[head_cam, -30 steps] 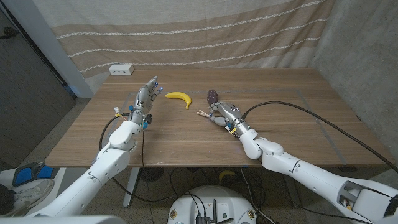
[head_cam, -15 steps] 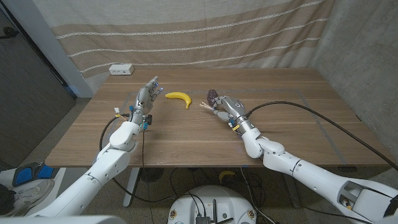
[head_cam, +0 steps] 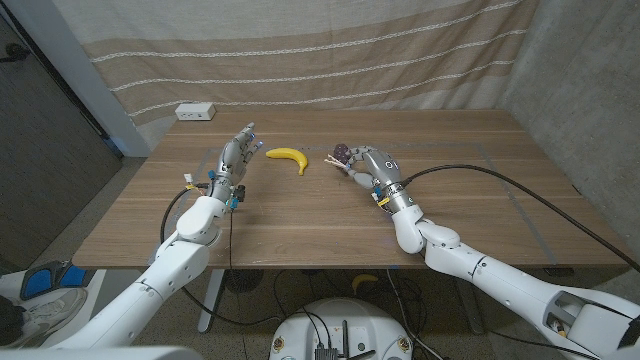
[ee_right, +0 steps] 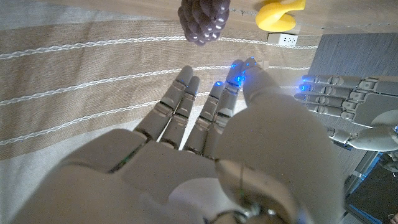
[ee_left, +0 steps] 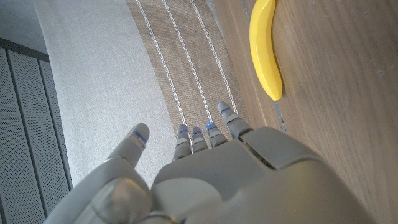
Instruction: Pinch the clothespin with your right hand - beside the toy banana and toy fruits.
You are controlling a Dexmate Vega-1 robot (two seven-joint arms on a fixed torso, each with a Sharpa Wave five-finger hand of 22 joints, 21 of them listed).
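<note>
The right hand (head_cam: pixel 372 165) is holding the clothespin (head_cam: pixel 334 163) pinched at its fingertips, raised just beside the purple toy grapes (head_cam: pixel 342 151). Beyond the fingers, the toy banana (head_cam: pixel 288 156) is lying. The left hand (head_cam: pixel 235 155) is waiting, fingers spread, holding nothing.

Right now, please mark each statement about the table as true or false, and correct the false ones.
1. The right robot hand holds the clothespin above the table. True.
2. The left robot hand grips the toy banana. False: it holds nothing, fingers apart, beside the banana.
3. The purple toy grapes are next to the right robot hand. True.
4. The white power strip lies at the table's near edge. False: it lies at the far edge.
</note>
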